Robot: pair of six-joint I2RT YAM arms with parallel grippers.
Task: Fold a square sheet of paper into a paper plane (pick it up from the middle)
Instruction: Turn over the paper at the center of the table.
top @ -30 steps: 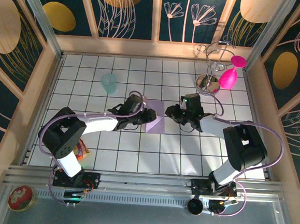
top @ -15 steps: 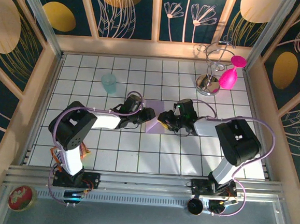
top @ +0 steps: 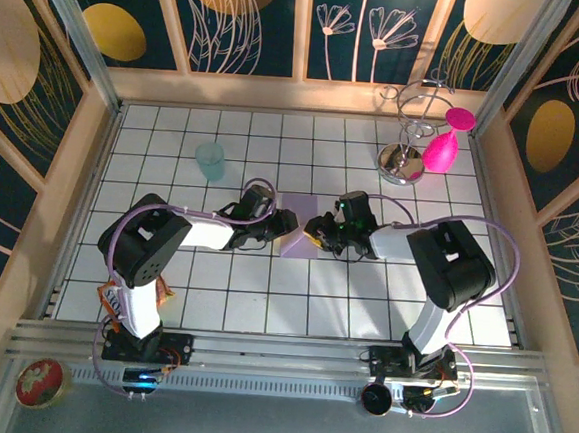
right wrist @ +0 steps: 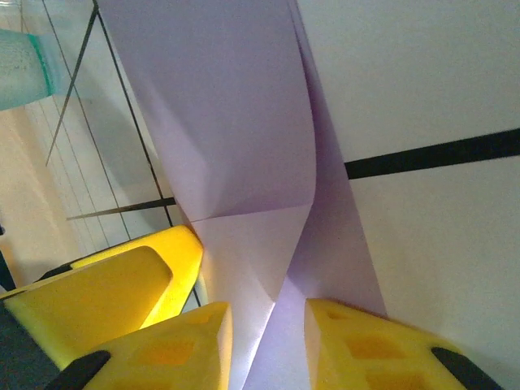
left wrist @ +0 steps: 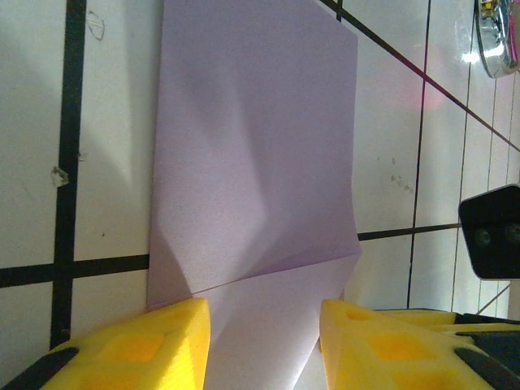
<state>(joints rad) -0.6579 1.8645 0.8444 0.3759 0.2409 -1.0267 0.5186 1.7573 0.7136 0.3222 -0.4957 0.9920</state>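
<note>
Now we see the square sheet of paper [top: 301,209] lying in the middle of the white tiled worktop [top: 263,295], with folds in it. Our left hand [left wrist: 262,329] is at its left side and our right hand [right wrist: 268,325] at its right. Each hand has its 2 fingers apart, paper between them.

The square sheet of paper [top: 300,209] lies about mid-table on the tiled table [top: 262,305], between the two arms. The left gripper [top: 291,227] sits at its left edge and the right gripper [top: 314,231] at its right edge, close together over the sheet's near half. A cup [top: 210,159] stands far and left of the sheet. A wire stand [top: 404,157] with a wine glass [top: 440,148] hung on it stands at the far right. A small packet [top: 155,288] lies near left, beside the left arm.
</note>
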